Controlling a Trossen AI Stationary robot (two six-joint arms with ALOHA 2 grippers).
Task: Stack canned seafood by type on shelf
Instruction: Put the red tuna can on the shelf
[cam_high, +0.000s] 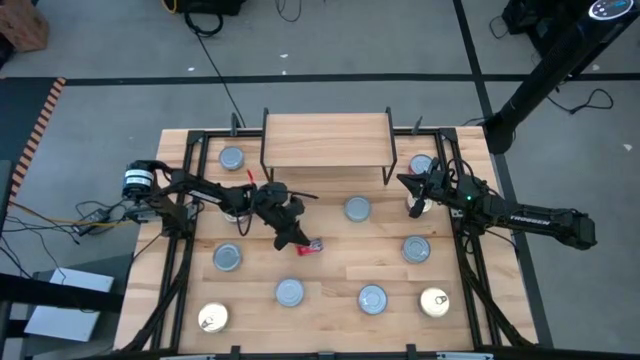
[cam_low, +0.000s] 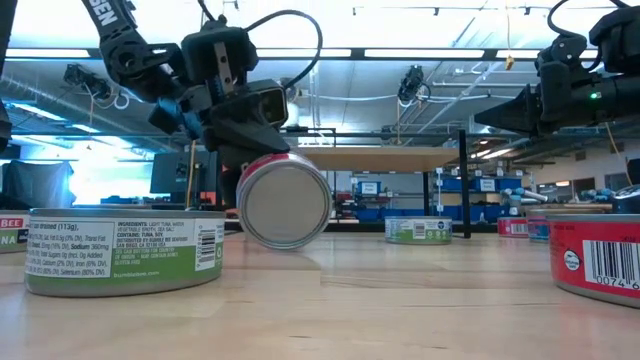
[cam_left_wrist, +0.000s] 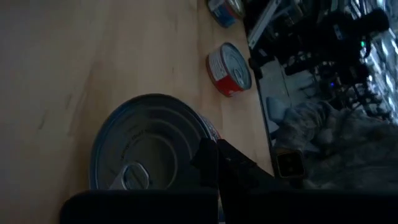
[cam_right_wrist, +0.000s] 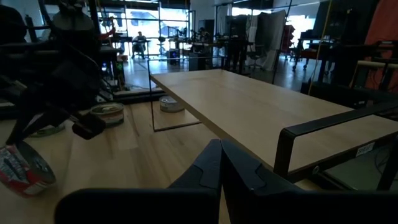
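— Where does the shelf stand?
— At the far middle of the table, with nothing on its board.
— And the tins?
— Scattered around it. One tin lies just left of the shelf, another just right of it, and one in front, towards its right end.
— The arms?
— The left gripper is in front of the shelf, left of centre, with a tilted tin at its tip. The right gripper sits beside the shelf's right end.
— The near edge?
— A row of tins, the corner ones and far apart.
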